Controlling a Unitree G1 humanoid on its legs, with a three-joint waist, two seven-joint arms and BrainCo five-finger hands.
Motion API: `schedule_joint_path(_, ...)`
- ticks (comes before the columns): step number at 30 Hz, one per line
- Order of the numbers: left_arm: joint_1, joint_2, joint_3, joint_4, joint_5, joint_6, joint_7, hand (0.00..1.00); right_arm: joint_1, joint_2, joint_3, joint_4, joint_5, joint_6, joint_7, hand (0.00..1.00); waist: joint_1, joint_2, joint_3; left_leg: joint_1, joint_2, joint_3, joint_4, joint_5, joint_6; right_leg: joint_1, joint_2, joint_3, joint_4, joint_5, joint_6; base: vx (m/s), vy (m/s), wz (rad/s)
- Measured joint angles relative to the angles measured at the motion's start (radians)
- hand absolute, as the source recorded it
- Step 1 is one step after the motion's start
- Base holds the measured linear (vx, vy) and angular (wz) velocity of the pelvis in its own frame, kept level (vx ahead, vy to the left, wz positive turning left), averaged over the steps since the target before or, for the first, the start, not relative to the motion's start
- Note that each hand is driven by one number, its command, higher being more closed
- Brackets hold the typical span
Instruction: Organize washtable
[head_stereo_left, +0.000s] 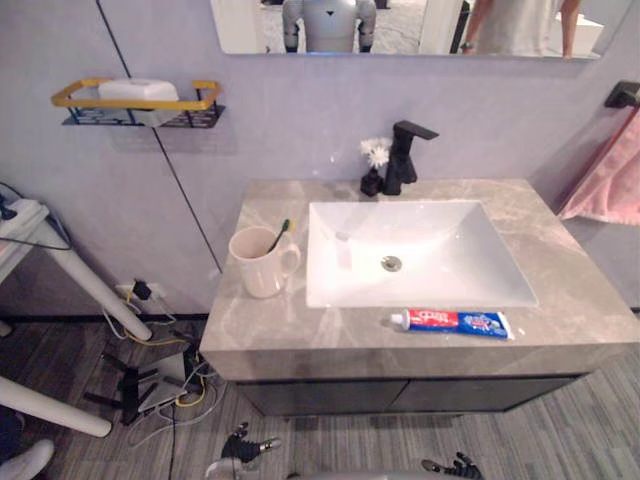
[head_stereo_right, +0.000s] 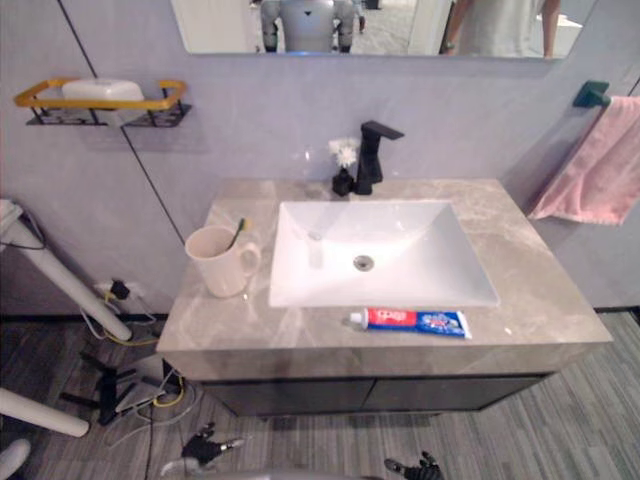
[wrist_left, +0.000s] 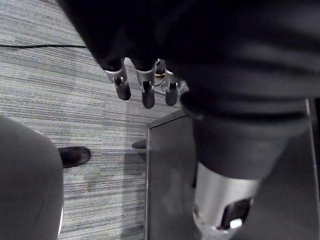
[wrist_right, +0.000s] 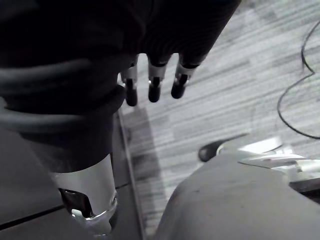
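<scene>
Lying before the basin (head_stereo_left: 440, 250) is a red-white-blue toothpaste tube (head_stereo_left: 452, 322); left hand (head_stereo_left: 240, 448) and right hand (head_stereo_left: 455, 466) hang, fingers (wrist_left: 148, 95) relaxed, empty.

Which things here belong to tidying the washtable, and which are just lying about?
Part of the job:
- toothpaste tube, lying at the front of the counter
- mug, left of the basin
- toothbrush, standing in the mug

Just there:
- black faucet
- flower vase beside it
- soap on the wall shelf
- pink towel, hanging at right
</scene>
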Motion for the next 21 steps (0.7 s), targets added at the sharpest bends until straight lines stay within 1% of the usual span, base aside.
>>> schedule_joint_path(5,0.000,0.000,0.000,0.000,0.000,0.000,0.000,0.00,-0.001,0.001,-0.005,0.000,0.002,0.000,0.000,0.00,0.000,0.000,0.001,-0.001,0.000,0.001,0.006,0.003,0.005,0.002,0.001,0.000,-0.001,0.000,0.000,0.00,0.000,0.00)
schedule_joint_path(9,-0.001,-0.002,0.002,0.000,-0.001,-0.001,0.003,0.00,-0.001,0.007,-0.021,0.000,0.046,-0.008,0.002,0.00,0.001,-0.001,0.003,0.010,0.001,0.001,0.006,0.004,0.005,0.012,0.002,-0.001,0.003,0.001,-0.001,0.00,0.000,0.00)
schedule_joint_path(12,-0.003,-0.004,0.002,-0.001,-0.003,-0.002,0.007,0.00,0.006,0.009,-0.028,0.000,0.089,-0.014,0.003,0.00,0.003,-0.005,0.017,0.033,0.003,0.006,0.006,0.004,0.005,0.031,0.002,-0.001,0.011,0.001,-0.001,-0.06,-0.018,-0.03)
schedule_joint_path(13,-0.003,-0.006,0.002,-0.001,-0.004,-0.002,0.010,0.00,0.014,0.009,-0.031,-0.001,0.111,-0.019,0.003,0.00,0.003,-0.012,0.022,0.037,0.003,0.008,0.006,0.004,0.005,0.031,0.001,-0.001,0.015,0.001,-0.001,-0.11,-0.019,-0.06)
schedule_joint_path(15,-0.003,-0.008,0.002,-0.001,-0.004,-0.003,0.019,0.00,0.036,0.008,-0.050,-0.011,0.146,-0.034,0.002,0.00,0.004,-0.010,0.023,0.040,0.007,0.019,0.006,0.003,0.003,0.030,0.000,0.000,0.018,0.001,-0.001,-0.13,-0.019,-0.05)
schedule_joint_path(17,-0.003,-0.007,0.002,-0.002,-0.004,-0.002,0.026,0.00,0.061,-0.002,-0.089,-0.036,0.180,-0.038,0.000,0.00,0.004,-0.008,0.024,0.041,0.007,0.027,0.004,0.000,-0.002,0.025,-0.002,0.004,0.022,0.000,0.000,-0.13,-0.014,-0.08)
schedule_joint_path(21,0.000,-0.005,0.001,-0.005,-0.004,-0.002,0.025,0.00,0.083,-0.033,-0.128,-0.104,0.186,-0.040,-0.004,0.00,0.000,-0.007,0.025,0.034,0.012,0.033,0.000,-0.003,0.002,0.008,-0.002,0.000,0.021,-0.003,-0.005,-0.09,-0.019,-0.15)
